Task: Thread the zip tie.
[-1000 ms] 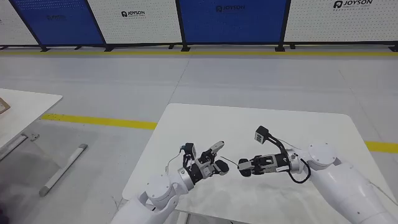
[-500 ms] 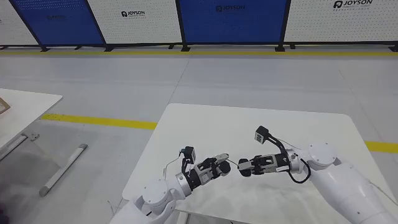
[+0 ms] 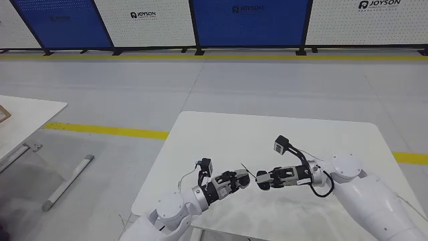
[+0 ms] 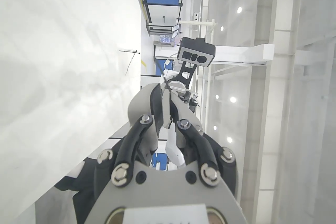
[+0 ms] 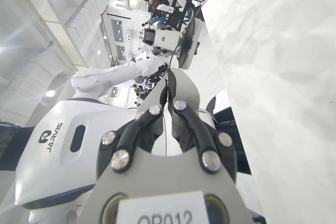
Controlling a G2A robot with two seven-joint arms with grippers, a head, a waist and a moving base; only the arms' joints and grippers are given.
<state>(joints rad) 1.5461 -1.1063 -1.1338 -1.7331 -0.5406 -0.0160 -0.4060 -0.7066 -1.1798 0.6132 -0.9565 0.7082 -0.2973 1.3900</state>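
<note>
Both claws meet well above the front half of the white table (image 3: 287, 134). My left gripper (image 3: 245, 179) is pinched closed on the zip tie (image 3: 245, 169), and my right gripper (image 3: 259, 177) is clamped tight on it too. Tips sit just apart, w/ the thin black strap held off the surface btwn them. Printed white labels (image 5: 160, 206) mark both wrist plates; wall panels (image 3: 251, 10) behind carry logos. Bare tabletop lies open twd the far edge.
</note>
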